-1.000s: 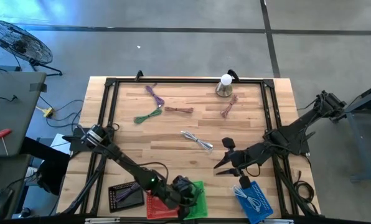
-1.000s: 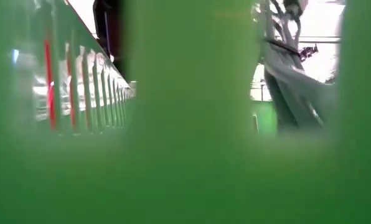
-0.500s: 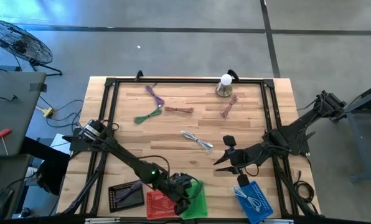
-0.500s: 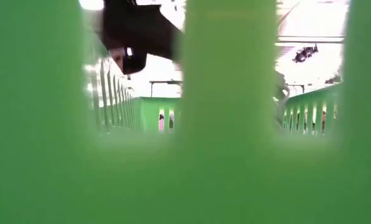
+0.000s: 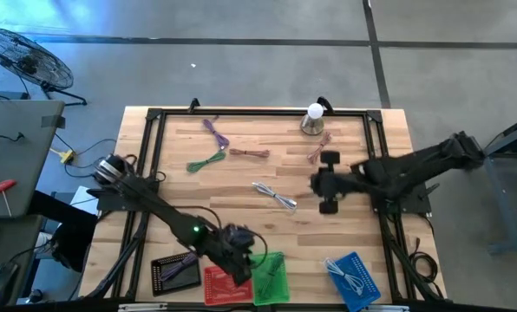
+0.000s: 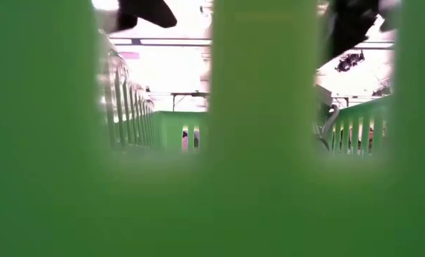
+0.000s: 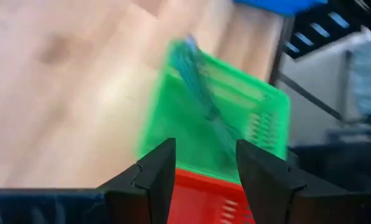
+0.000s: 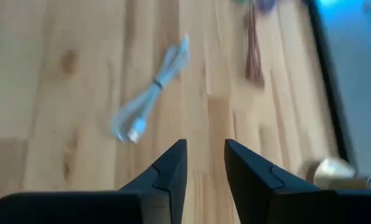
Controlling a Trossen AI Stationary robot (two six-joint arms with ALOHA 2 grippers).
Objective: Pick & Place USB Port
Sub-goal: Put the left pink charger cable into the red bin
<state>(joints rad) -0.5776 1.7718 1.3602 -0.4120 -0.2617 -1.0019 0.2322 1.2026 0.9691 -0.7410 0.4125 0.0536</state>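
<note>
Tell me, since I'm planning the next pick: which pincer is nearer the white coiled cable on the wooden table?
Right. The right pincer hangs just beside the white coiled cable; the left pincer is farther off, over the red basket's edge.

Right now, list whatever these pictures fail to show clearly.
- Low view: the green basket fills the lens; table and cables hidden.
- Left wrist view: blurred; the cable in the green basket shows no connector. Left gripper is empty.
- High view: connector of the purple cable in the black tray too small to identify.
- Right wrist view: right gripper is open above the white cable; its plug type is unreadable.
</note>
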